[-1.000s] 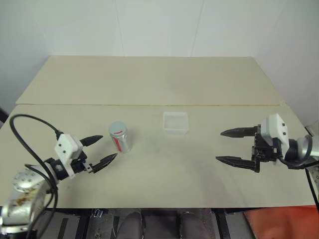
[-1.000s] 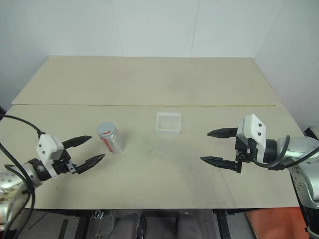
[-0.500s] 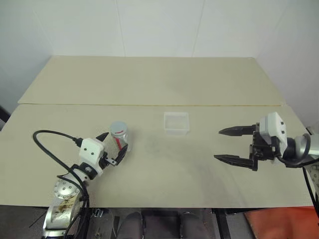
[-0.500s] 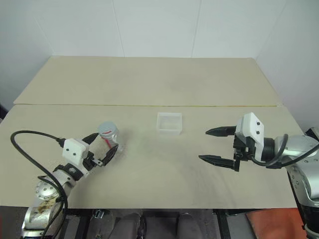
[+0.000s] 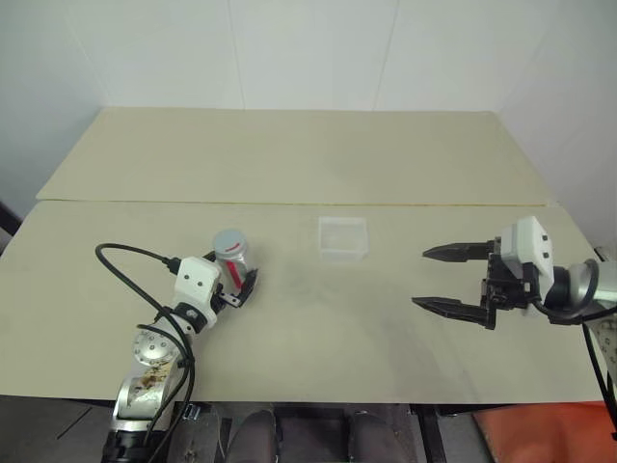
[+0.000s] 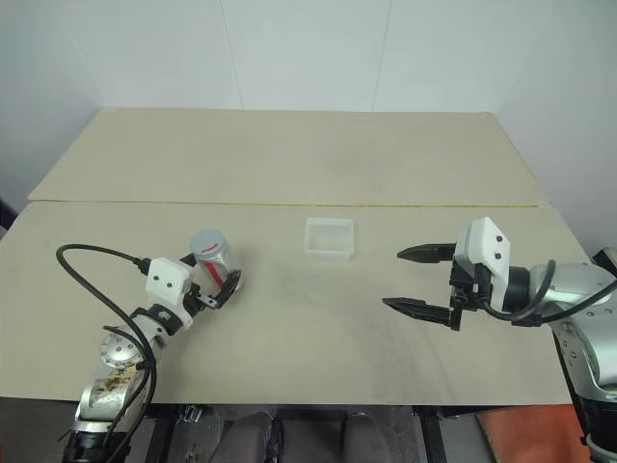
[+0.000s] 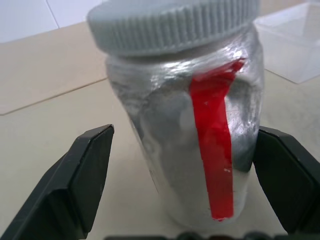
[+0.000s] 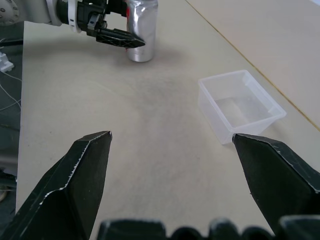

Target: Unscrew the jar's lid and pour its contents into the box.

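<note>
The jar (image 5: 233, 262), a small silvery cylinder with a red stripe down its side, stands upright on the table left of centre. The grey ribbed lid (image 7: 175, 22) sits on top of it. Its contents are hidden inside. My left gripper (image 5: 234, 273) is open with the jar between its fingers (image 7: 75, 185), and a gap shows only on the left side. The box (image 5: 342, 237), a clear shallow plastic tray, sits near the table's middle, to the right of the jar. My right gripper (image 5: 420, 278) hovers open and empty to the right of the box.
A seam (image 5: 289, 204) runs across the beige table behind the jar and the box. A black cable (image 5: 125, 253) loops over the table beside my left arm. The white wall rises behind the far table edge.
My left gripper has swung forward and to the right, from beside the jar to having its open fingers on either side of it. The right gripper has stayed put.
</note>
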Available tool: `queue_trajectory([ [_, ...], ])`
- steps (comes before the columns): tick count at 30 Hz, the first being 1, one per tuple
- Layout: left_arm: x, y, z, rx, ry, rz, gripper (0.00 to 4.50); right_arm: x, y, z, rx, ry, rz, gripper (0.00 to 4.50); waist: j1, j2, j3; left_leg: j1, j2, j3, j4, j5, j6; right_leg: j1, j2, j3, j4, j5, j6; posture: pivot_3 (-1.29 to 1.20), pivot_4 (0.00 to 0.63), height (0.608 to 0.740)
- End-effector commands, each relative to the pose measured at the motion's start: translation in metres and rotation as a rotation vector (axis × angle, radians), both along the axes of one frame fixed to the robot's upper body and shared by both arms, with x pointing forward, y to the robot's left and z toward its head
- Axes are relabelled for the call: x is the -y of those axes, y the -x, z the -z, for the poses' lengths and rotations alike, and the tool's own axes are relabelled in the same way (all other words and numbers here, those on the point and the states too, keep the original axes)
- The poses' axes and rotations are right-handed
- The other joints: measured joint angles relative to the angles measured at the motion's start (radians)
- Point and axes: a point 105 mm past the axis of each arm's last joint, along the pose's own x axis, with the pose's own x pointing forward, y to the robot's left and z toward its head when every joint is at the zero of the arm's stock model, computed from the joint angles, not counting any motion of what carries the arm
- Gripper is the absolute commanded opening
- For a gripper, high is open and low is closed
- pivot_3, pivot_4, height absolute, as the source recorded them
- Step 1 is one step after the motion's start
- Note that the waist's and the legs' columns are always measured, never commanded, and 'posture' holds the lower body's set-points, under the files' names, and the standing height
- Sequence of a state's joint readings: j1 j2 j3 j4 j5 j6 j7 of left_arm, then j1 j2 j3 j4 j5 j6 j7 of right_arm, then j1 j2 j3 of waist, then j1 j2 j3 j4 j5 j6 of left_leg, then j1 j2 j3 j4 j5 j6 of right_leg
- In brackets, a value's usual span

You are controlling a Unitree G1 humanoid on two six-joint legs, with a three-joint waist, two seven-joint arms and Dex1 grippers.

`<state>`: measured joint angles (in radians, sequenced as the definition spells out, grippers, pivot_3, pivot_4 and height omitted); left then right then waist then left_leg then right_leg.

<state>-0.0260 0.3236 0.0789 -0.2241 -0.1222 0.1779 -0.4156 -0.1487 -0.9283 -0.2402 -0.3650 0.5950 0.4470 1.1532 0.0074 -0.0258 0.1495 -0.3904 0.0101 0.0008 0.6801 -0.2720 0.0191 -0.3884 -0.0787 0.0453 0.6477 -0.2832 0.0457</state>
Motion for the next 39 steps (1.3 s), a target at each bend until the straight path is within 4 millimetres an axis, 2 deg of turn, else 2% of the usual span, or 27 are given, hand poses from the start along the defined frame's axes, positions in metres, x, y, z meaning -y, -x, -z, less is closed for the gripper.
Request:
queue_trajectory([
  [1, 0.004, -0.004, -0.01, 0.041, 0.029, -0.01, 4.48, -0.005, 0.004, -0.011, 0.061, 0.0, -0.026, 4.5, 0.001, 0.0, 0.0, 0.0, 0.0, 0.0, 0.0, 0.0, 0.0, 0.0, 0.0, 0.0, 0.0, 0.0, 0.0, 0.0, 0.15, 0.74],
  [23, 0.026, -0.005, -0.009, 0.011, 0.129, -0.016, 4.48, -0.006, 0.005, -0.013, 0.069, 0.004, -0.038, 4.5, 0.004, 0.0, 0.0, 0.0, 0.0, 0.0, 0.0, 0.0, 0.0, 0.0, 0.0, 0.0, 0.0, 0.0, 0.0, 0.0, 0.15, 0.74],
  [26, 0.028, -0.005, -0.009, 0.008, 0.139, -0.026, 3.88, -0.007, 0.006, -0.013, 0.069, 0.003, -0.038, 4.5, 0.004, 0.0, 0.0, 0.0, 0.0, 0.0, 0.0, 0.0, 0.0, 0.0, 0.0, 0.0, 0.0, 0.0, 0.0, 0.0, 0.15, 0.74],
  [29, 0.028, -0.005, -0.01, 0.008, 0.141, -0.042, 2.98, -0.007, 0.006, -0.013, 0.069, 0.003, -0.038, 4.5, 0.004, 0.0, 0.0, 0.0, 0.0, 0.0, 0.0, 0.0, 0.0, 0.0, 0.0, 0.0, 0.0, 0.0, 0.0, 0.0, 0.15, 0.74],
  [35, 0.021, -0.009, -0.017, 0.025, 0.125, -0.031, 2.97, -0.01, 0.007, -0.013, 0.073, -0.001, -0.046, 4.5, 0.004, 0.0, 0.0, 0.0, 0.0, 0.0, 0.0, 0.0, 0.0, 0.0, 0.0, 0.0, 0.0, 0.0, 0.0, 0.0, 0.15, 0.74],
  [37, 0.017, -0.011, -0.026, 0.042, 0.12, 0.008, 2.97, -0.014, 0.007, -0.014, 0.08, -0.006, -0.056, 4.5, 0.004, 0.0, 0.0, 0.0, 0.0, 0.0, 0.0, 0.0, 0.0, 0.0, 0.0, 0.0, 0.0, 0.0, 0.0, 0.0, 0.15, 0.74],
  [39, 0.013, -0.013, -0.04, 0.044, 0.106, 0.131, 2.97, -0.02, 0.006, -0.016, 0.093, -0.02, -0.073, 4.5, 0.001, 0.0, 0.0, 0.0, 0.0, 0.0, 0.0, 0.0, 0.0, 0.0, 0.0, 0.0, 0.0, 0.0, 0.0, 0.0, 0.15, 0.74],
])
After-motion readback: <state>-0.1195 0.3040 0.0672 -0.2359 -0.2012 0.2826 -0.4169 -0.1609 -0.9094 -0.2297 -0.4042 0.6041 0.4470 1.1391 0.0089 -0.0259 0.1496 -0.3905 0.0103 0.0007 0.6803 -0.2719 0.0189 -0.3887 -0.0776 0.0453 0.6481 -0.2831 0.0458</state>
